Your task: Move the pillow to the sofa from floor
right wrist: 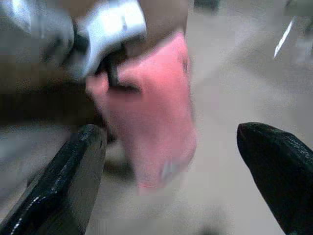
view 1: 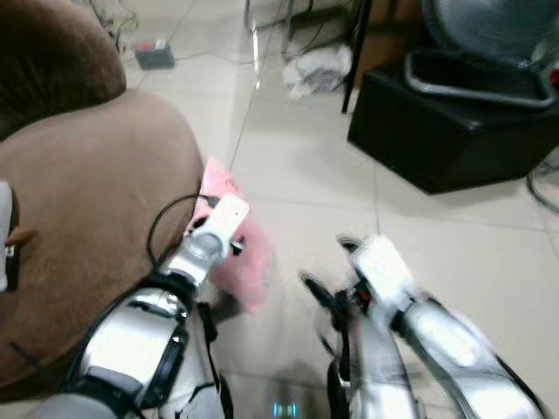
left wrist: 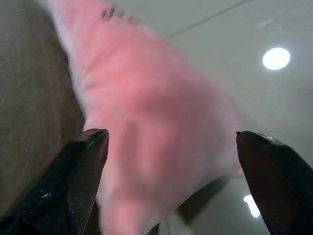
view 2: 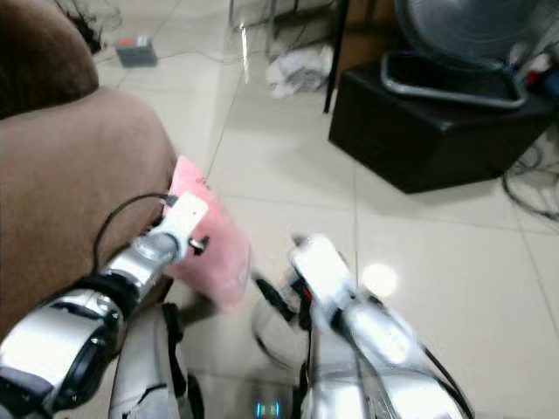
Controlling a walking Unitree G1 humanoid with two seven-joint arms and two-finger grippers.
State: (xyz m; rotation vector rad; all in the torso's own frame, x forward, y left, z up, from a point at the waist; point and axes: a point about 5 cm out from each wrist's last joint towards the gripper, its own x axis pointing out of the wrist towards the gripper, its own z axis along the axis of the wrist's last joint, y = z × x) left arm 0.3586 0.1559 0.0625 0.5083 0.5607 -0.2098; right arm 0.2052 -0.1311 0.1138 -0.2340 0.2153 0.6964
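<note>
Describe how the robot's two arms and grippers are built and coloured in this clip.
Both arms are glossy silver shells with black joints. The left arm narrows to a ribbed silver wrist topped by a white block, with a thin black cable looping beside it. The right arm ends in a similar white block with black fittings. The left gripper and right gripper each have two long, smooth black fingers with rounded tips.

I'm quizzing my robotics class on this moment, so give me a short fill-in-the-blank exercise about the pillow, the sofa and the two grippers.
1. The pillow is ____ in colour.
2. The pillow leans against the brown ____, low by the tiled floor.
3. The ____ gripper has its open fingers on either side of the pillow.
4. The right gripper is ____ and holds nothing.

Missing words: pink; sofa; left; open
</note>
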